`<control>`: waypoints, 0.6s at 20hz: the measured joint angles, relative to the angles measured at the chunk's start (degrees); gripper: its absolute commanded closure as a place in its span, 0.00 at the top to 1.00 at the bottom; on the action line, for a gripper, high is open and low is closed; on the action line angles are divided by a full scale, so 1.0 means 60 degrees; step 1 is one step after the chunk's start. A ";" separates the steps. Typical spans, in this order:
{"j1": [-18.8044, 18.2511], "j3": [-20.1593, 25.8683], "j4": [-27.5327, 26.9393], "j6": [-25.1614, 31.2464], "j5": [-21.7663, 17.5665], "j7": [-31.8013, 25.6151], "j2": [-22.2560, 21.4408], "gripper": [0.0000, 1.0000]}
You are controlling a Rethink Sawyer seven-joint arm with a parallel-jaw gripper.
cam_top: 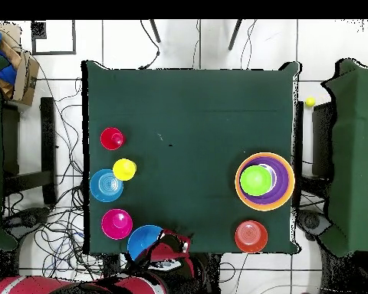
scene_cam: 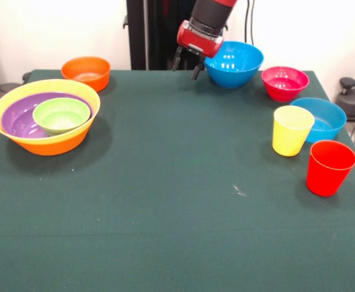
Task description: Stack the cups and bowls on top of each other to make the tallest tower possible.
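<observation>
- Nearest the front edge of the green worktop [scene_cam: 165, 201], toward its right side in the front view, we see the red cup [scene_cam: 329, 167] standing upright.
- Just behind it stands the yellow cup [scene_cam: 292, 130], close beside a shallow blue bowl [scene_cam: 321, 118] at the right edge.
- On the left side we find the tower [scene_cam: 45, 115]: a large yellow-orange bowl [scene_cam: 50, 143] with a purple bowl [scene_cam: 19, 121] nested in it and a small green bowl [scene_cam: 61, 114] resting inside that.
- Farther back, near the far right corner, sits a pink-red bowl [scene_cam: 284, 82].
- An orange bowl [scene_cam: 86, 72] sits by the far left corner.
- At the far edge, a deeper blue bowl [scene_cam: 233, 63] lies just beside the gripper [scene_cam: 187, 64], whose fingers look spread apart and empty above the cloth.
</observation>
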 measured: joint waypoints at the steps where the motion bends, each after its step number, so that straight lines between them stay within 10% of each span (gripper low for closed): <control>1: 0.0000 0.0000 0.0000 0.0000 0.0000 0.0000 0.0000 1.00; 12: -0.0417 0.0360 0.0202 0.0114 -0.0269 0.0000 -0.0754 1.00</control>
